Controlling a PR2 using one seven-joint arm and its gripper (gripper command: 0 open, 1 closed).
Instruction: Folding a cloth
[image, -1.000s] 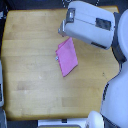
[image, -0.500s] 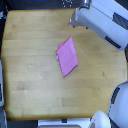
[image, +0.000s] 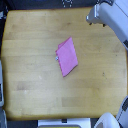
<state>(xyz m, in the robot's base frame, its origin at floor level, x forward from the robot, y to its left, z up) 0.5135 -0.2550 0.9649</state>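
Observation:
The pink cloth (image: 67, 56) lies flat on the wooden tabletop (image: 30, 75), a little to the exterior view's right of its middle, turned at an angle. It is a small slanted rectangle. My arm is a white and grey shape at the top right corner, with the gripper (image: 93, 18) end over the table's far right edge. It is well apart from the cloth and holds nothing that I can see. The image is too blurred to show how its jaws stand.
The tabletop fills most of the view, with dark floor beyond its far edge (image: 50, 5). White robot parts (image: 107, 121) show at the bottom right, and a pale object (image: 62, 123) sits at the near edge.
My arm has drawn back toward the top right corner, away from the cloth. The cloth has not moved.

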